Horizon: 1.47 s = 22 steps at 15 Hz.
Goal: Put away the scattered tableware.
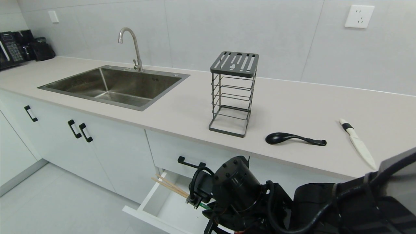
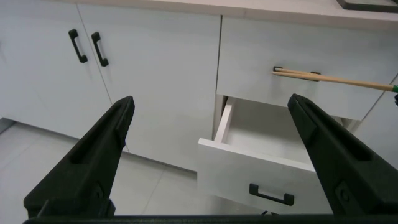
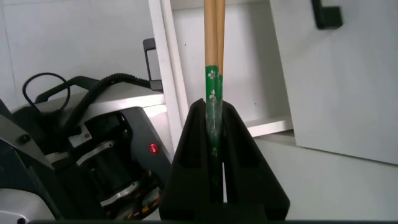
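A pair of wooden chopsticks [image 1: 170, 186] with green ends sticks out over the open white drawer [image 1: 162, 203] below the counter. My right gripper [image 1: 195, 199] is shut on their green ends; in the right wrist view the chopsticks [image 3: 214, 31] rise from the closed right gripper [image 3: 214, 109] over the drawer [image 3: 236, 68]. My left gripper [image 2: 210, 102] is open and holds nothing, facing the drawer [image 2: 261, 134] with the chopsticks [image 2: 336, 78] above it. On the counter lie a black spoon [image 1: 294, 138] and a white knife [image 1: 357, 143].
A dark wire rack [image 1: 232, 92] stands mid-counter, left of the spoon. The steel sink [image 1: 113, 86] with its tap is at the left. Closed cabinet doors [image 2: 87, 46] with black handles are left of the drawer. Appliances [image 1: 19, 45] stand at the far left.
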{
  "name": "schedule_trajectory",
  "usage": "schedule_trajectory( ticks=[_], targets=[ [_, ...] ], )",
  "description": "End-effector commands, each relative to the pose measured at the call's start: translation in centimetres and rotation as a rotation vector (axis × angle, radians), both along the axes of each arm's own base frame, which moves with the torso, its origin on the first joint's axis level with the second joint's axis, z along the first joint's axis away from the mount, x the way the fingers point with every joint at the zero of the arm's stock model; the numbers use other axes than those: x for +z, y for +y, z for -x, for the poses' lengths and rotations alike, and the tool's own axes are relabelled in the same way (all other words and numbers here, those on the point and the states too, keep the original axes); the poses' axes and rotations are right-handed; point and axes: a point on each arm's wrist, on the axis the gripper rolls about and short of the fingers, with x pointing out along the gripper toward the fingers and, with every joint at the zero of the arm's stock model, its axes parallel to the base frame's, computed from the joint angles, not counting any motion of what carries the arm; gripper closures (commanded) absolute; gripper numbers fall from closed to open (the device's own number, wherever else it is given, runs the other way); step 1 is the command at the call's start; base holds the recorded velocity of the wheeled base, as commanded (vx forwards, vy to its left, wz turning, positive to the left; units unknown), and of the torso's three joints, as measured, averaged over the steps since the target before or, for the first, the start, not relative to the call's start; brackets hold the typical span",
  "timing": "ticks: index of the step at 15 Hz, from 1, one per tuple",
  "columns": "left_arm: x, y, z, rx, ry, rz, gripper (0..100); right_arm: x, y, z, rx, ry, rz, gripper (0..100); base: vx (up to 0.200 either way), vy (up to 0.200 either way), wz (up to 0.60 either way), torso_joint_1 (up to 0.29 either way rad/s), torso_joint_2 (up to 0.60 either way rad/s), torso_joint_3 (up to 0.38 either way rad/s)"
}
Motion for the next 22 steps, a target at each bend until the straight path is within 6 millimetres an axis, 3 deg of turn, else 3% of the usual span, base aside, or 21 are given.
schedule_trajectory(
  ticks=[1, 15, 22],
  targets=[
    [0.0, 0.0, 0.0, 0.0, 0.003, 0.0, 0, -0.4, 0.0, -0.1, 0.0, 0.005, 0.009, 100, 0.0, 0.0, 0.0, -0.149, 0.26, 0.119],
    [0.0, 0.0, 0.0, 0.0, 0.003, 0.0, 0, -2.5, 0.6, -2.0, -0.037, 0.0, 0.003, 100, 0.0, 0.0, 0.0, -0.151, 0.28, 0.132],
    [0.0, 0.0, 0.0, 0.0, 0.003, 0.0, 0, -3.5, 0.6, -4.3, -0.084, -0.001, 0.012, 100, 0.0, 0.0, 0.0, -0.009, 0.02, 0.005]
  ],
)
